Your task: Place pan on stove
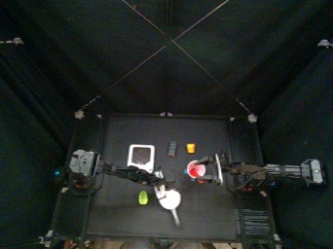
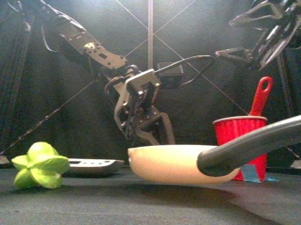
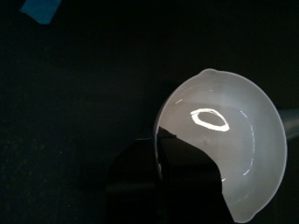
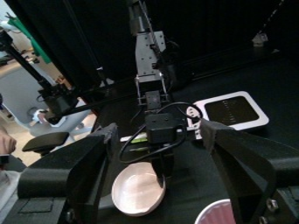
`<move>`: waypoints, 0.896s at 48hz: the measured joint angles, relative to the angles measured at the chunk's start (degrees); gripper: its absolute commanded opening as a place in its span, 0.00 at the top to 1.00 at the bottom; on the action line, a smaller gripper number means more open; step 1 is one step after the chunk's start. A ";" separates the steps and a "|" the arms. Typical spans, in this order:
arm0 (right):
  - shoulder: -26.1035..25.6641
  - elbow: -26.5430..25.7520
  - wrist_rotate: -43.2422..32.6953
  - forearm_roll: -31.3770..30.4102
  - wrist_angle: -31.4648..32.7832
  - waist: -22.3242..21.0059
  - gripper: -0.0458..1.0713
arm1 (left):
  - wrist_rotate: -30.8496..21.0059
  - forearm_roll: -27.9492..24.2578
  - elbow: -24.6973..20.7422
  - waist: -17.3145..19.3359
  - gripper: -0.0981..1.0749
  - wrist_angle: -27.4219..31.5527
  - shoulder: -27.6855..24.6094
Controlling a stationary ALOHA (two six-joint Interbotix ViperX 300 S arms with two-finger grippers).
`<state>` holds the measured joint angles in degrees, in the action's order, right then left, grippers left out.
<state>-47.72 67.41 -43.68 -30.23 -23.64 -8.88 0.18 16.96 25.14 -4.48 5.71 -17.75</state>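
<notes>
A: How does the left arm stand?
B: It reaches in from the left, bent down over the table's near middle. Its gripper (image 2: 150,132) points down, the 2 jaws clamped on the rim of the pan (image 2: 177,163).

A: Where is the pan?
B: At the table's near middle, handle toward the front. The stove (image 1: 142,154) lies well apart, farther back on the left.

A: And the right arm?
B: Raised on the right beside the red cup (image 1: 197,170), its gripper (image 4: 163,157) spread apart, holding nothing.

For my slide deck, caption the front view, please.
Left hand grips the white pan beside a red cup and green star toy.
</notes>
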 measured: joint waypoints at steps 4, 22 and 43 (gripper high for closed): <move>-0.09 0.00 0.00 0.00 0.00 -0.09 0.03 | -0.09 0.09 0.00 0.00 0.70 -0.09 0.09; 0.00 0.09 -0.09 0.09 0.00 -0.62 0.03 | -0.18 1.05 5.63 2.55 0.70 2.20 10.11; 0.00 0.09 -0.09 0.62 0.00 -0.97 0.03 | -0.09 1.58 23.82 17.84 0.70 2.99 31.11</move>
<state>-47.72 67.50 -43.77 -29.62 -23.64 -9.84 0.09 18.54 48.96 13.36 8.70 13.36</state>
